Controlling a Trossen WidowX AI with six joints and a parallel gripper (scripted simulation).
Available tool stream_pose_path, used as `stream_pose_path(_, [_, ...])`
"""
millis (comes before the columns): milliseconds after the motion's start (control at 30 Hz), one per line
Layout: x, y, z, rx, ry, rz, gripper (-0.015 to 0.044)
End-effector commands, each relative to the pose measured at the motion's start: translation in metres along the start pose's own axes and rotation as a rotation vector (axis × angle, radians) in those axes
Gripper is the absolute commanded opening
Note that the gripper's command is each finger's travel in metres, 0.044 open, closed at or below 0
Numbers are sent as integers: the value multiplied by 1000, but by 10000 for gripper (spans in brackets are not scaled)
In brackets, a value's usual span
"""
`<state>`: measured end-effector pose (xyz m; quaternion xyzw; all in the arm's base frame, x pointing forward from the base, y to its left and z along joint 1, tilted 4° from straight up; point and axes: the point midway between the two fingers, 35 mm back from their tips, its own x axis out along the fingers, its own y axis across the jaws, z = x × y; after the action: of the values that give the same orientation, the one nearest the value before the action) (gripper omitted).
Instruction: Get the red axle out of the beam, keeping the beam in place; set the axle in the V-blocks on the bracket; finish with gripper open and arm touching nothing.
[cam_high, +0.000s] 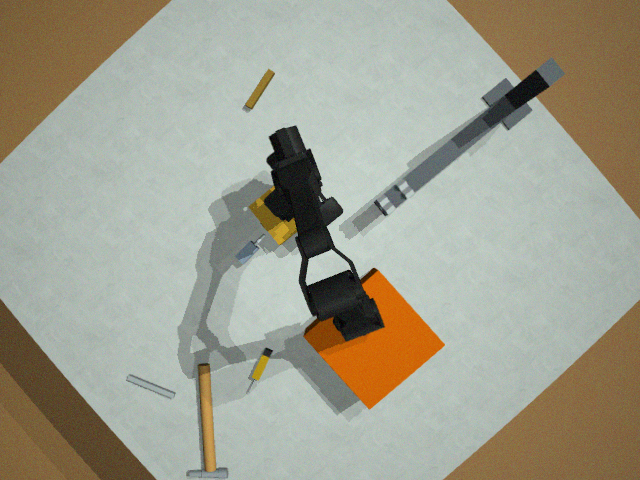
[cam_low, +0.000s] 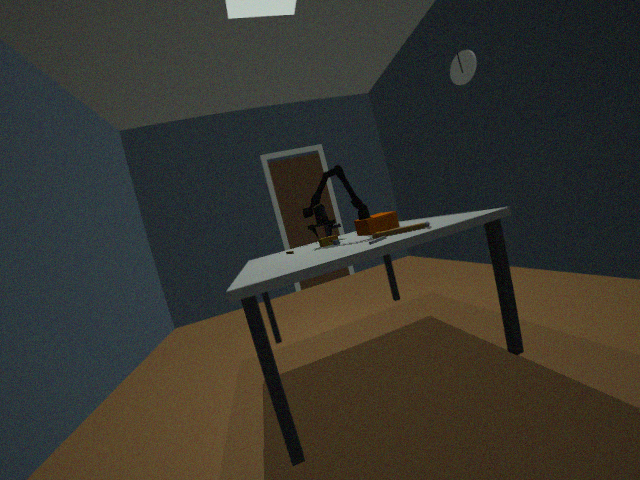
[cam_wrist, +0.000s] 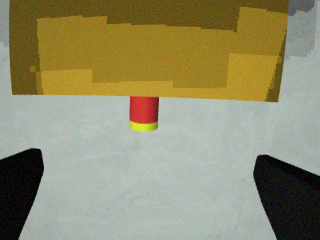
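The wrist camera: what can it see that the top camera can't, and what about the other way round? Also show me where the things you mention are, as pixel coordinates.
Only the wrist view shows the red axle (cam_wrist: 144, 110) with its yellow tip, poking out of the yellow block.

Only the top view shows the hammer (cam_high: 206, 418), the orange box (cam_high: 392, 335) and the long gray bracket (cam_high: 434, 164).

Both show the yellow block (cam_high: 266, 213) (cam_wrist: 150, 55) and the pale table top (cam_high: 129, 155) (cam_wrist: 100, 190).

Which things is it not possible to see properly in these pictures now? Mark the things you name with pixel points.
- Yellow block (cam_high: 264, 212) (cam_wrist: 135, 55): in the top view the arm covers part of it; in the wrist view the upper edge cuts it.
- Red axle (cam_wrist: 144, 110): in the wrist view, its rest is hidden by the block.
- Gripper fingers: cut by the wrist view's edges.
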<state>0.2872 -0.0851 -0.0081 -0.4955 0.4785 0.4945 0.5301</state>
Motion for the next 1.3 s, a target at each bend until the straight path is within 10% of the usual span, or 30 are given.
stream_pose_path(0, [7,2,0,-5,-2,4,440])
stream_pose_path(767, [37,3,1,-5,-2,4,440])
stream_pose_path(1267, [36,2,1,-7,-1,3,46])
